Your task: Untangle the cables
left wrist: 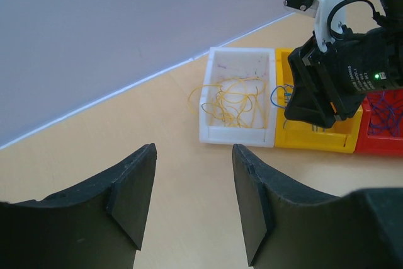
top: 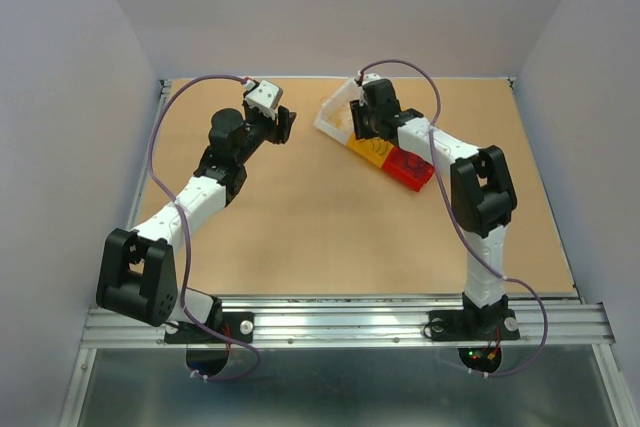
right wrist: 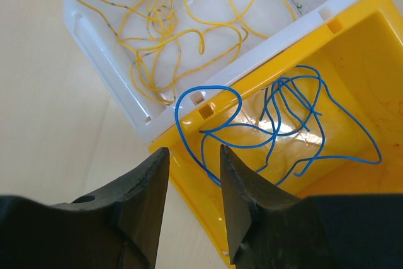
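Yellow wires (right wrist: 182,36) are sitting in white bin (right wrist: 101,48) | blue wires (right wrist: 296,124) in yellow bin (right wrist: 378,61), one loop crossing the rim, left for you | right gripper (right wrist: 194,174), left gripper (left wrist: 192,181) are hovering with jaws apart, empty.

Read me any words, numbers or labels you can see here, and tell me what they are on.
Small white print on the black body of the right gripper: too small and blurred to read.
White bin, yellow bin, red bin: no writing visible.
Nothing else legible in any view.
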